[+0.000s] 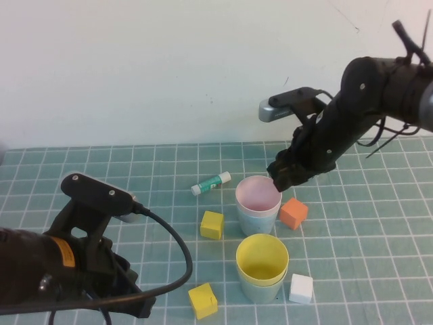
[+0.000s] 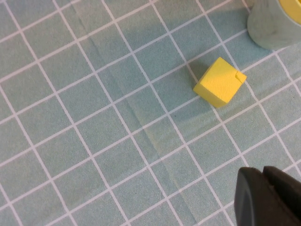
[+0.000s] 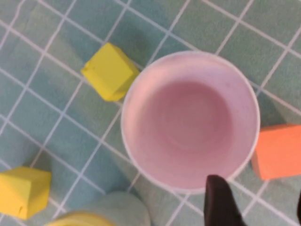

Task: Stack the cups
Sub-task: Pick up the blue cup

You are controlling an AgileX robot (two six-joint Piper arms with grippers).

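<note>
Left tool [image 2: 268, 197]: parked well above the counter at the near left, clenched on nothing, well apart from the cups.

Yellow block [image 1: 203, 300]: on the counter nearest the left arm, just beside the front stack. A second yellow block [image 1: 212, 224] lies farther back, left of the pink cup.

Front stack: yellow cup [image 1: 262, 258] nested in a pale green cup [image 1: 264, 290], upright, near the middle of the counter. White block [image 1: 301, 288] just to its right.

Rear stack: pink cup [image 1: 258, 194] seated in a light blue cup [image 1: 257, 220], upright, mouth up, behind the front stack. Orange block [image 1: 293, 213] just beside it on the right.

Right tool [image 1: 284, 177]: just above the far right rim of the pink cup, fingers [image 3: 221, 200] spread, holding nothing; the wrist view shows one dark finger just outside the rim. Cup reads as released.

Glue stick [image 1: 210, 183]: lying on its side, back left of the pink cup.

Status, as judged: two pairs made; joining them into one stack remains.

Risks:
- A finger lies close to the pink rim; a sideways retreat could catch it and tip the rear stack.
- Gripping only the pink cup may lift it out of the blue one, undoing the pair.
- The orange block crowds the right side; a low approach could shove it into the stack.
</note>
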